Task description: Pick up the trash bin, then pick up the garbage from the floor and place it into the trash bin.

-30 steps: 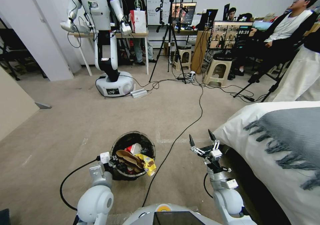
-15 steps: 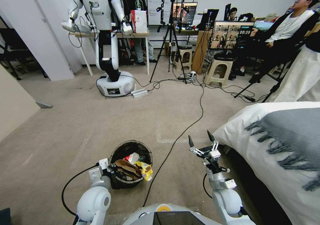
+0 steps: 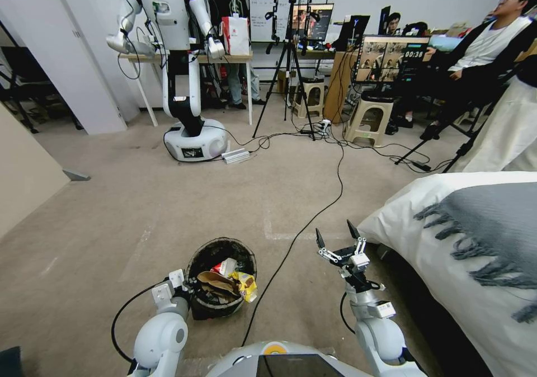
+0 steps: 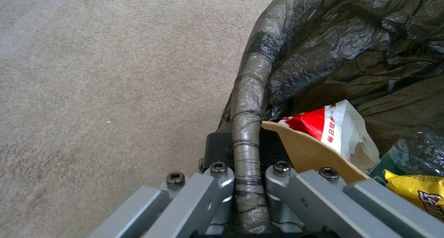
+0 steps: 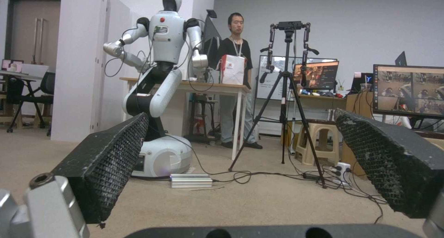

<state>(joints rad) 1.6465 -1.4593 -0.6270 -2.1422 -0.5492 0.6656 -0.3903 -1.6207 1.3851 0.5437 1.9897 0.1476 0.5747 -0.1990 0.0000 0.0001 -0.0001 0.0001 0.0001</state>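
My left gripper is clamped on the trash bin rim to carry it; garbage is inside; right gripper is spread apart, empty, above the floor.

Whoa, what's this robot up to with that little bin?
Its left gripper is clamped on the rim of the trash bin, which already holds garbage: wrappers, brown paper, a clear bottle. The right gripper hangs open and empty over the carpet, beside the bed.
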